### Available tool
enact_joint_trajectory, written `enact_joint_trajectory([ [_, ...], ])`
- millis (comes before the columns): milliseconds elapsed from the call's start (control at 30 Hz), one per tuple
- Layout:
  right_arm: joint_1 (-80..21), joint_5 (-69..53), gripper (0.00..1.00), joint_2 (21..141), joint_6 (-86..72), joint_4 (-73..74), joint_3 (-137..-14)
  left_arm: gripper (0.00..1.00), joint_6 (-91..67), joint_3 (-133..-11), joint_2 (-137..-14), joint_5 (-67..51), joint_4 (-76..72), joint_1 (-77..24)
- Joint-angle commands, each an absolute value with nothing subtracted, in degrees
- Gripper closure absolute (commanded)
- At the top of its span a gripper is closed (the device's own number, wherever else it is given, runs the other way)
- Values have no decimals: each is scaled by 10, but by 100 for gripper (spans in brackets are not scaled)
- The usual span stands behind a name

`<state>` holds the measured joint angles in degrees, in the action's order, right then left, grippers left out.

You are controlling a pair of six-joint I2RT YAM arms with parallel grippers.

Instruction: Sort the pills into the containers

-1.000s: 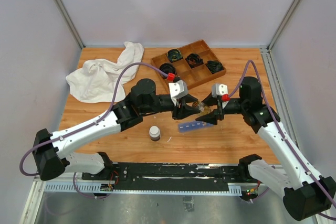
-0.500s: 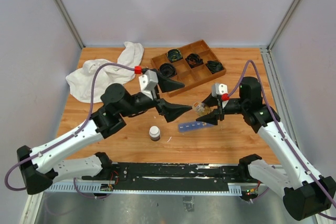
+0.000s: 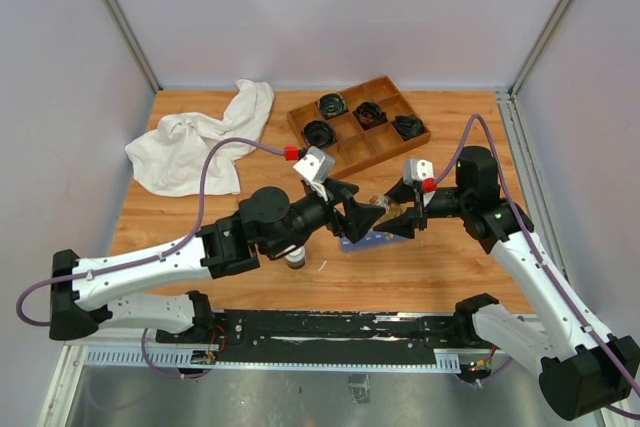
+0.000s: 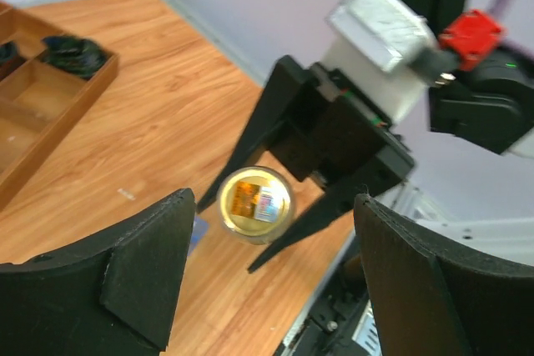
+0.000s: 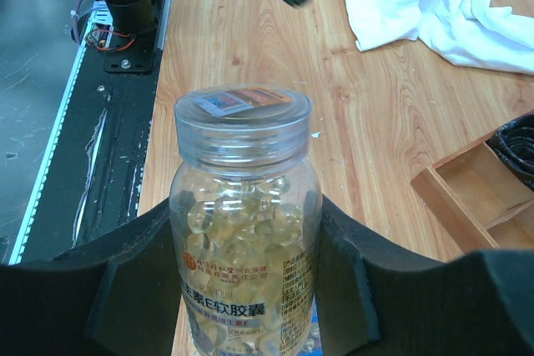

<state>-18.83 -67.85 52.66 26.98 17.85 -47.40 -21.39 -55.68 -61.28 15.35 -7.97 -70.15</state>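
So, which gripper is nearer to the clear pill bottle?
Right. The right gripper is shut on the clear pill bottle, fingers on both sides. The left gripper stands open just before its cap, not touching.

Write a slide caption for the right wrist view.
Right end effector grips a lidded clear bottle of yellow capsules over the wooden table.

The scene holds 2 arms (image 3: pixel 150 262), 1 clear capsule bottle (image 5: pixel 246 206), 1 white-capped bottle (image 3: pixel 294 258), 1 blue pill organizer (image 3: pixel 372 238), 1 wooden tray (image 3: pixel 378 143), 4 coiled cables (image 3: pixel 332 104), 1 white cloth (image 3: pixel 190 147).
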Motion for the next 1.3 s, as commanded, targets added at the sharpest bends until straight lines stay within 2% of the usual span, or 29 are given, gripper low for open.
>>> enact_joint_trajectory([
  [0,-181,-683,93,522,265,174,-487,17,-221,-601,-645,265,-32,-713],
  [200,-181,-684,93,523,265,174,-487,17,-220,-619,-678,246,-35,-713],
  [433,-181,-685,93,523,265,174,-487,30,-216,-644,-706,222,-18,-713],
  [833,-181,-686,93,523,265,174,-487,40,-213,-647,-716,201,-1,-711],
  [933,-181,-686,93,523,265,175,-487,48,-213,-647,-717,186,0,-707],
  [1100,-181,-685,93,523,265,174,-487,76,-216,-644,-715,146,2,-691],
  [1267,-181,-686,93,522,265,174,-487,83,-184,-624,-706,28,-21,-653],
])
